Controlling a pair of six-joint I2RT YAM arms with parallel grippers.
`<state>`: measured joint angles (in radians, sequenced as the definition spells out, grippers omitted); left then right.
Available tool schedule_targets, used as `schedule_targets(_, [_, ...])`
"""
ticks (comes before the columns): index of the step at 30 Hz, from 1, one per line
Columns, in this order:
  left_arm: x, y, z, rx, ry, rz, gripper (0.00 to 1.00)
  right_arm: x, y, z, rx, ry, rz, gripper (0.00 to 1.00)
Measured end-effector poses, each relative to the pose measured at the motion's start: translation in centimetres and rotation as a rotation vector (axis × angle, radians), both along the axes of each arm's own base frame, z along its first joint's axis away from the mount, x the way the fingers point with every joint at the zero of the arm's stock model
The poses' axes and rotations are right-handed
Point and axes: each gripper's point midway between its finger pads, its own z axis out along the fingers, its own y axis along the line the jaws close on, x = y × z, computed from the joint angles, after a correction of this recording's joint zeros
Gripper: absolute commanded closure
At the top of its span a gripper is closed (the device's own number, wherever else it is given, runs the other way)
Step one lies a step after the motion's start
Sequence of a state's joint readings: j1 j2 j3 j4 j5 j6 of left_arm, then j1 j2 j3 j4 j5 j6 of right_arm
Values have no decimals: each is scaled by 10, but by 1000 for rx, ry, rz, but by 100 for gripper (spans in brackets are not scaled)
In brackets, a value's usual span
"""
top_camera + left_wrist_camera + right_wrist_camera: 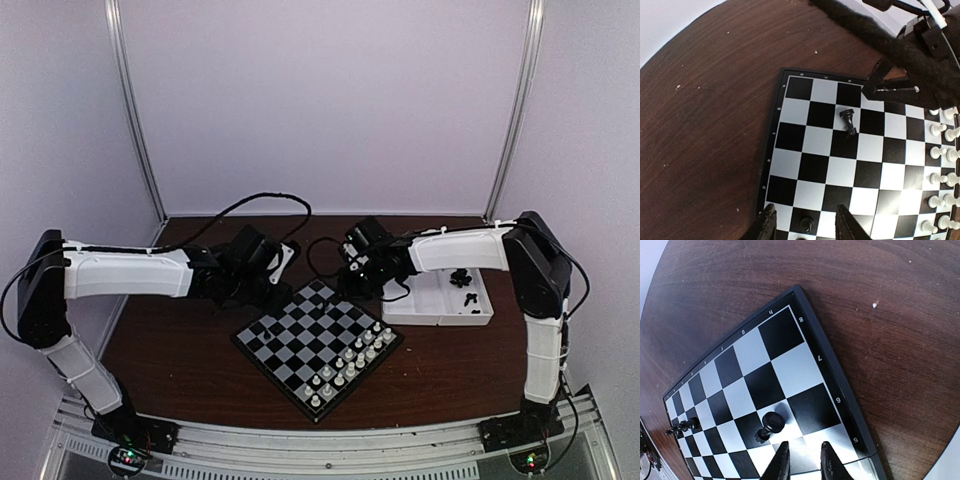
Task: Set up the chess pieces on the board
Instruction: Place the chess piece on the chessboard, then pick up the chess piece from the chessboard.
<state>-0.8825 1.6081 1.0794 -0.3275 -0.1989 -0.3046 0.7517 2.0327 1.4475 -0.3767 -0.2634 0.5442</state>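
table [170,350]: dark wood-grain top that bears everything listed below.
board [290,345]: black and light-grey checks in a thin black frame. It lies flat at mid-table, turned corner-on to the arm bases.
tray [440,318]: white, with compartments, just beside the board's far right edge. A few black chessmen [462,278] lie loose inside.
left gripper [806,210]: over the board's far left side, fingers well parted and gripping nothing. A black pawn [805,223] sits on the square between them, touched by neither.
right gripper [804,446]: low over the board near its far corner, fingers a narrow gap apart with nothing in the gap.
white chessmen [352,362]: two rows along the board's near right edge.
black piece [770,425]: on the board just beside a right-gripper finger. It looks tilted, and I cannot tell whether it is standing or toppled.
second black piece [848,121]: close beside another black piece farther along the board.
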Motion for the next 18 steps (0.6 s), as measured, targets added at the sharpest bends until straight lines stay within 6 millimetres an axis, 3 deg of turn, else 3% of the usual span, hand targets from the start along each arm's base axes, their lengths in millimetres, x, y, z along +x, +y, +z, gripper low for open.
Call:
schedule_targets(6, [9,-23,-6,-25,31,-18,58,1,-21,18,-6,-45,-45,78])
schedule_targets(12, [21,-46,-8,-25,62,-5,55,3,-69,55,-3,-160,-170,79])
schedule_targets(18, [26,-78,-13,-14,96,3,54,0,-118,72,-23,-251,-298,79])
